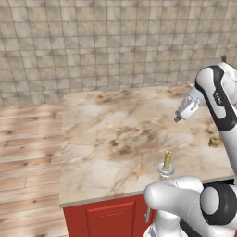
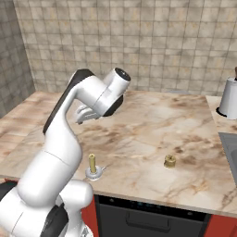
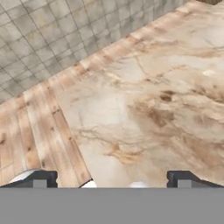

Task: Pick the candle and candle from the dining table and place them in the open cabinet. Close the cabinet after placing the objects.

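1. Left base view: noted a broad marbled beige-brown dining table (image 1: pixel 115 139), polished and flat, over a red panelled base (image 1: pixel 109 217). Found the slim olive-gold stick candle (image 1: pixel 167 160) upright on a clear round dish (image 1: pixel 165 173) near the front edge, just behind the arm's white shoulder. Found the squat brass-gold candle (image 1: pixel 214 141) further right, beside the forearm, well apart from the first. Observed the gripper (image 1: pixel 177 119) raised over the table's right half, touching nothing. Recorded square grey-tan wall tiles (image 1: pixel 92 41) behind and a wooden plank floor (image 1: pixel 28 152) to the left.

2. Right base view: saw the stick candle (image 2: pixel 92 164) standing on its dish (image 2: pixel 94 175) near the front edge, the squat candle (image 2: pixel 170 161) to its right on bare stone. Saw the gripper (image 2: pixel 79 119) above the table, clear of both. Noted a white paper-towel roll (image 2: pixel 228 97) at the far right.

3. Hand view: confirmed both dark finger tips (image 3: pixel 41 178) set wide apart, empty between, over marbled stone (image 3: pixel 153 109) and plank flooring (image 3: pixel 39 131).
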